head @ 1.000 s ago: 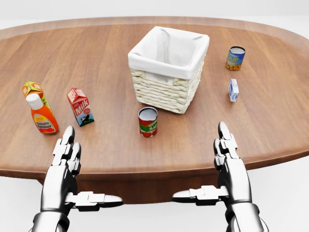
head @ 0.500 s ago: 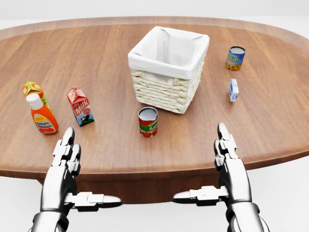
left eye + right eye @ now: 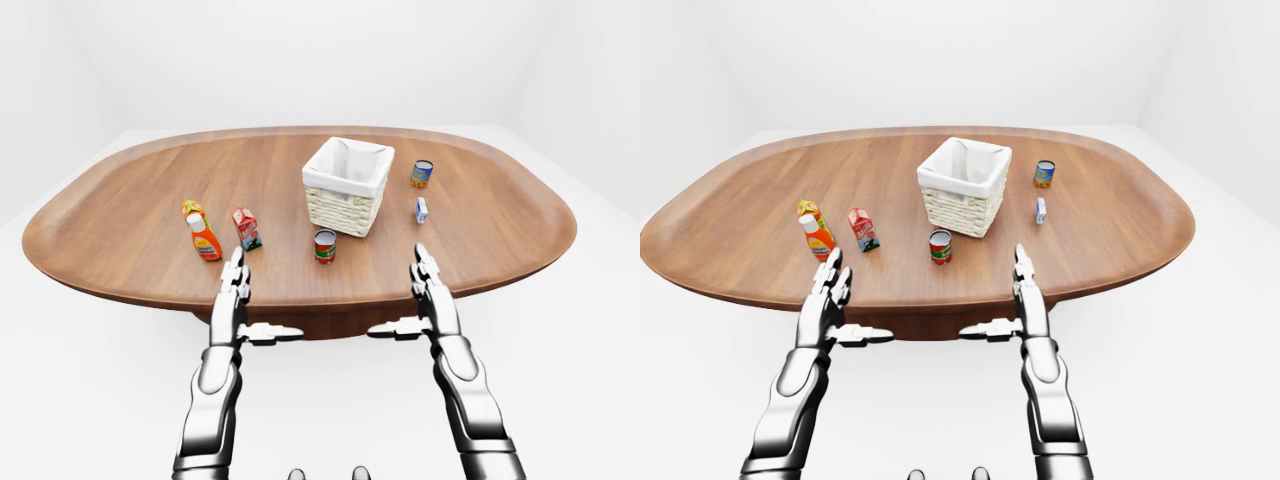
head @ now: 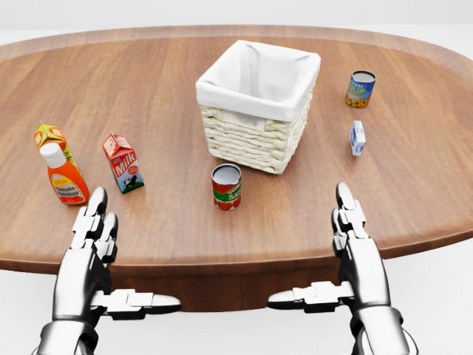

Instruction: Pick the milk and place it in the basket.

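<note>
Milk carton (image 4: 123, 163) standing upright, long axis vertical, toward left part of tabletop (image 4: 148, 89), well left of basket (image 4: 257, 103), beside ketchup bottle (image 4: 63, 176). Carton lying just above and right of left hand (image 4: 92, 244) in head view; left hand nearer. Left hand being held open over near table edge, nothing gripped. Right hand (image 4: 355, 244) open, empty, well apart.

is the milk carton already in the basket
No, the milk carton stands upright on the table, left of the basket in the head view.
</note>
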